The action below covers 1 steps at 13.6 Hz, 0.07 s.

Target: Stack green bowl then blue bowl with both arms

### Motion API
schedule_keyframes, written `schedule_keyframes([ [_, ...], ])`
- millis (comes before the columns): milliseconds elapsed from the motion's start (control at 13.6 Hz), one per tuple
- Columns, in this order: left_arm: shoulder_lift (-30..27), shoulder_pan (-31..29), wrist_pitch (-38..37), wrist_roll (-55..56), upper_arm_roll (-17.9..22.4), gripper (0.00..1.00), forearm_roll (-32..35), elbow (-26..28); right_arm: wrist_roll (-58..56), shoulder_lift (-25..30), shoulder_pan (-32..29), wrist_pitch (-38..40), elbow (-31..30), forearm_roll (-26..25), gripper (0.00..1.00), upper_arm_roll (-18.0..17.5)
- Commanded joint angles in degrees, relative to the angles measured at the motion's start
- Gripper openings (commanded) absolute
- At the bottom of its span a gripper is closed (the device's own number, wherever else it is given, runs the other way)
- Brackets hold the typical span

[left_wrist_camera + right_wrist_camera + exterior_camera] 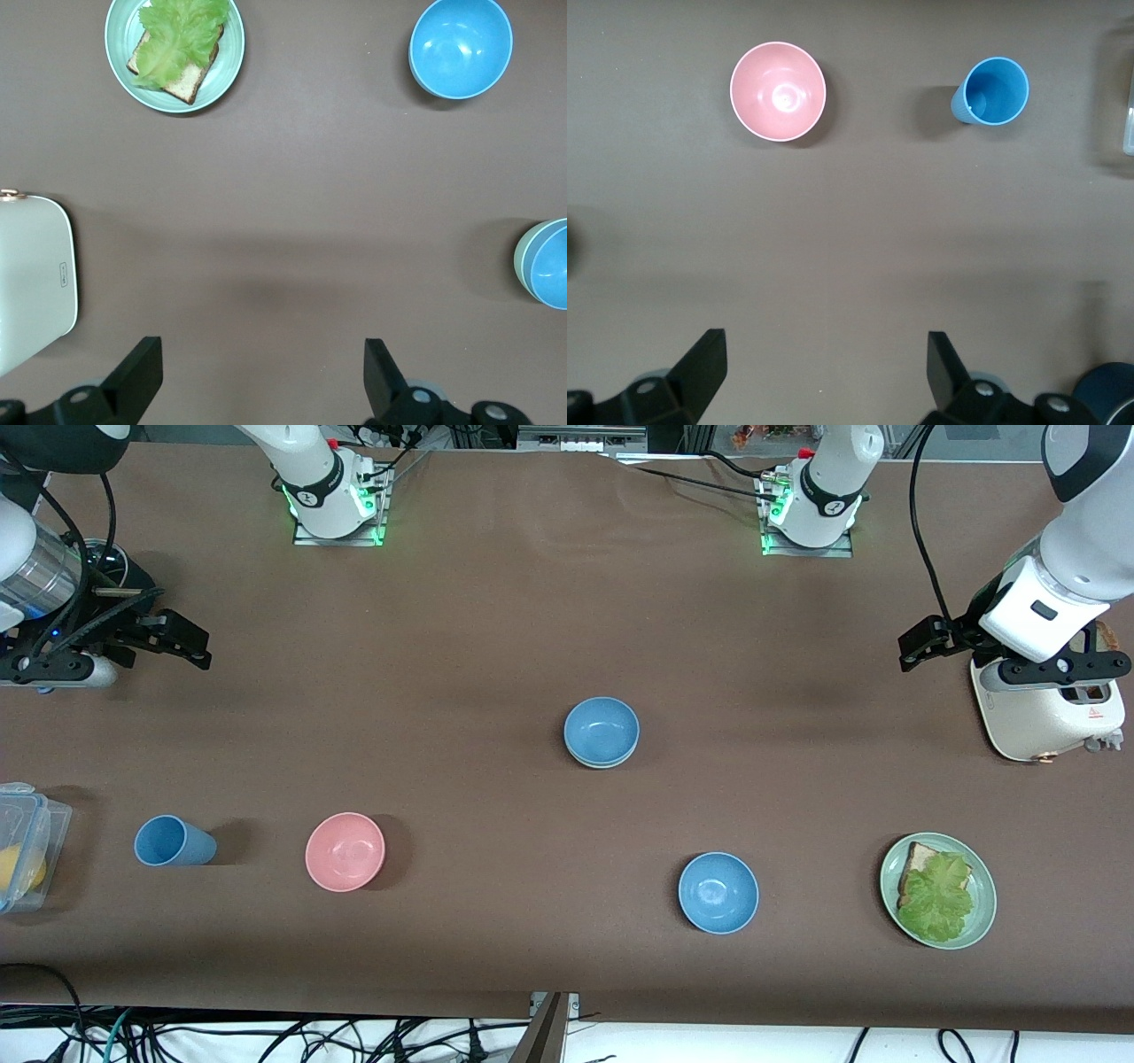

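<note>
The blue bowl (601,729) sits nested inside the green bowl (601,765) at the middle of the table; only a pale green rim shows under it. The stack also shows at the edge of the left wrist view, blue bowl (551,266) inside green bowl (518,262). My left gripper (926,644) is open and empty, up beside the toaster at the left arm's end. My right gripper (173,640) is open and empty over the right arm's end of the table. Both hang over bare table in their wrist views: left gripper (263,350), right gripper (827,345).
A brighter blue bowl (718,892) and a green plate (985,911) with bread and lettuce lie nearer the front camera. A pink bowl (345,851), a blue cup (174,841) and a clear container (27,841) lie toward the right arm's end. A white toaster (1045,717) stands under the left arm.
</note>
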State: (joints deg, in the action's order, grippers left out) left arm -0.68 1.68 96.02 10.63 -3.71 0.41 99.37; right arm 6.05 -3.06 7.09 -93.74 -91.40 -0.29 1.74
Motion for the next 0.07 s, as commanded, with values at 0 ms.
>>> schedule_keyframes([
  [0,-1.34,-0.19,-0.3,-1.4,0.11,1.0,0.47,0.92,-0.77,-0.1,-0.06,0.14,0.69,-0.06,1.0,-0.07],
])
